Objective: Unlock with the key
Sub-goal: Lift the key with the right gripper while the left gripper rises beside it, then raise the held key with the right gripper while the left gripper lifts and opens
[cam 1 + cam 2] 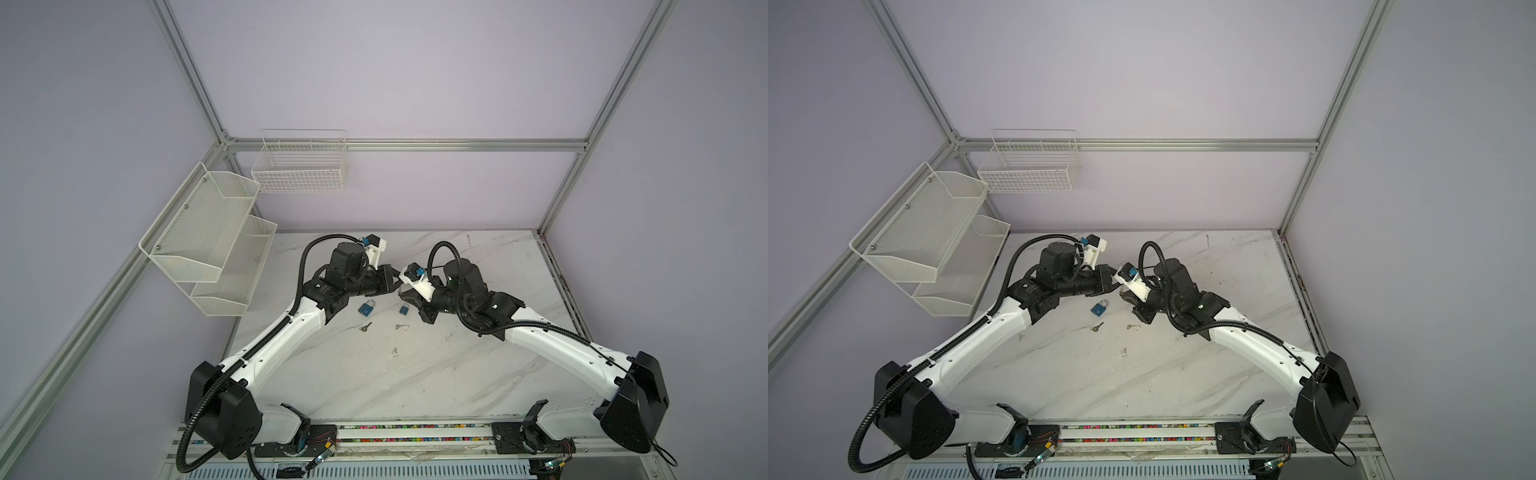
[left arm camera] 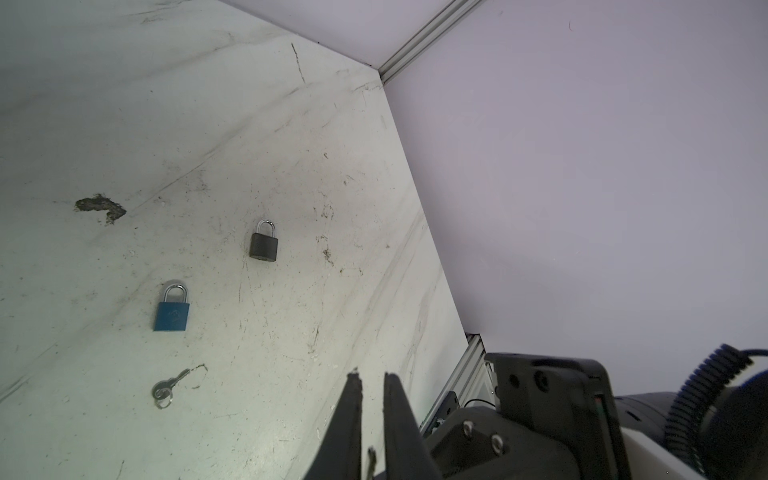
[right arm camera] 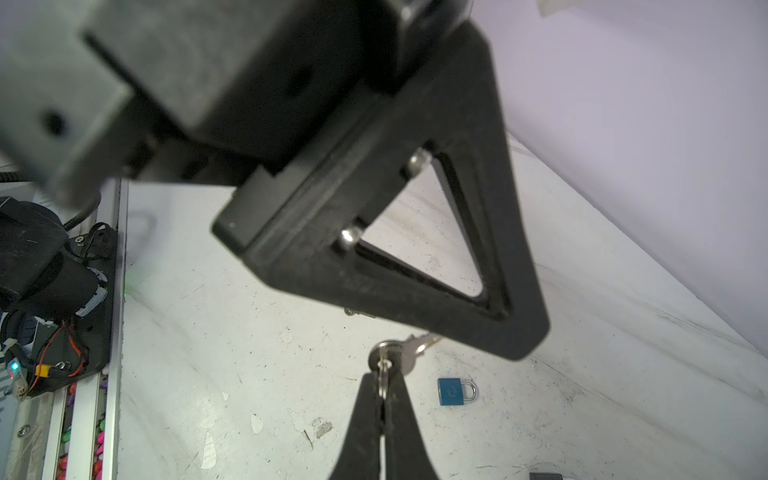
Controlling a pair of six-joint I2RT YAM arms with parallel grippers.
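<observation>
White two-tier mesh shelf (image 1: pixel 208 241) and wire basket (image 1: pixel 301 166) on lavender walls (image 1: pixel 415 62) above marble table (image 1: pixel 415 374).

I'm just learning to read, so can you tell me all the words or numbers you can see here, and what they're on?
No text can be read anywhere in these pictures.
Blue padlock: a faint mark on its face, too blurred to read.
Dark padlock: no writing shows.
Key in the right gripper: no stamp can be made out.
</observation>
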